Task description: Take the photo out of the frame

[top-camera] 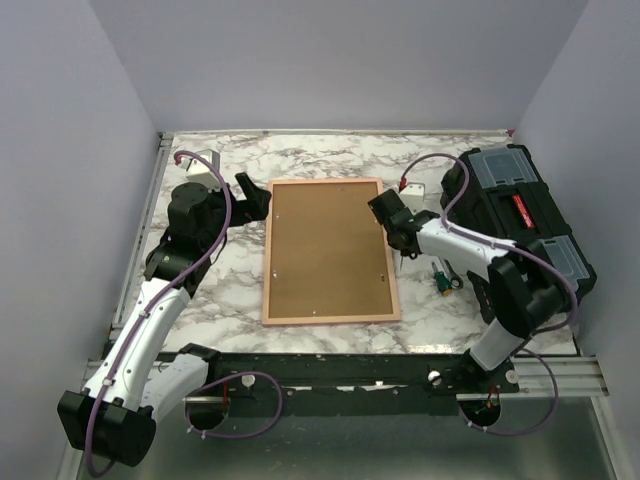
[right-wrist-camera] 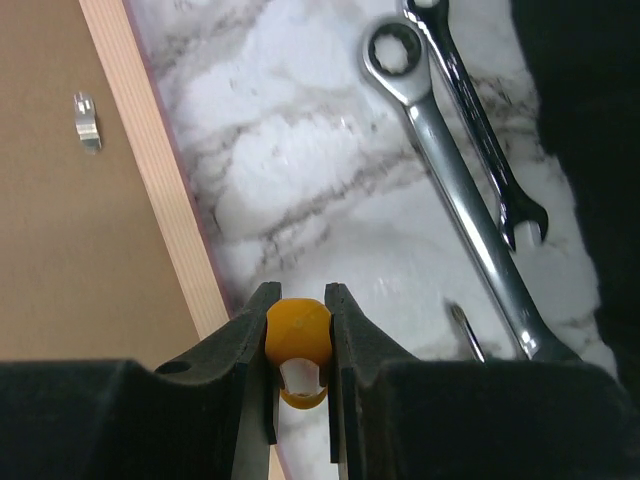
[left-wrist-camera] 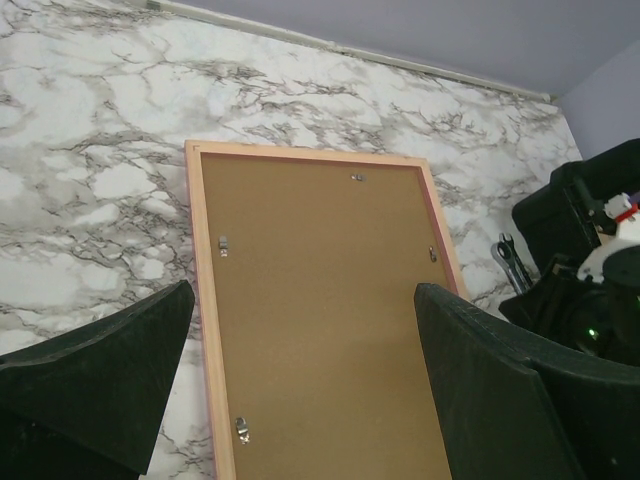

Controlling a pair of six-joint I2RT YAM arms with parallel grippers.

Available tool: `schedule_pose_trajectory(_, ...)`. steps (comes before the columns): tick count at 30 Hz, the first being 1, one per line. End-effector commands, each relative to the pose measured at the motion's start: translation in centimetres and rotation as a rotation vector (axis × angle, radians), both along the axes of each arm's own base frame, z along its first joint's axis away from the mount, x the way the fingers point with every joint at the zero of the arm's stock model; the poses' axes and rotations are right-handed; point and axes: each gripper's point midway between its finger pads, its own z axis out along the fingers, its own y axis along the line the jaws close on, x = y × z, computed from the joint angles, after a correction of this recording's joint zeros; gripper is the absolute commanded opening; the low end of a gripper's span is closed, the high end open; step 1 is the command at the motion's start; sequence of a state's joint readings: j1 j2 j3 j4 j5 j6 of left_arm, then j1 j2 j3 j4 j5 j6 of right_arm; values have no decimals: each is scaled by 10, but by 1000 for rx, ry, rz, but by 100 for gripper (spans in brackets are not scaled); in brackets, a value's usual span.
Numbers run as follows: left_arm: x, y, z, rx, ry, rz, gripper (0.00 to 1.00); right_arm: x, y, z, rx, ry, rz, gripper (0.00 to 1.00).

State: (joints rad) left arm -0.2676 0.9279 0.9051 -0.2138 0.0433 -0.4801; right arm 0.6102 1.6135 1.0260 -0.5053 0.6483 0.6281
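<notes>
While right gripper (right-wrist-camera: pixel 298 296) pinches an orange tool (right-wrist-camera: pixel 297 328) and left gripper (left-wrist-camera: pixel 305 300) gapes wide, one slip could gouge the frame (right-wrist-camera: pixel 168 200).

Left arm (top-camera: pixel 150 320) stretched along the left side of the frame (top-camera: pixel 331 252), left gripper (top-camera: pixel 255 198) by the frame's far left corner, jaws spread wide, right arm (top-camera: pixel 480 255) folded in from the frame's right, right gripper (right-wrist-camera: pixel 297 300) at its right edge, pinching a small orange piece (right-wrist-camera: pixel 297 325).
</notes>
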Motion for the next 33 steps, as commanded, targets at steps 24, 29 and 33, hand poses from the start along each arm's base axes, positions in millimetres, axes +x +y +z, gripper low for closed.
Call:
schedule_pose_trajectory(24, 2, 8, 17, 22, -40, 27, 96, 195, 210, 76, 304, -284, 453, 1)
schedule_pose_trajectory(29, 0, 4, 20, 7, -45, 9, 96, 145, 144, 94, 113, -187, 276, 1)
schedule_pose_trajectory(33, -1, 1, 22, -7, -46, -5, 96, 62, 124, 84, 74, -91, 312, 1)
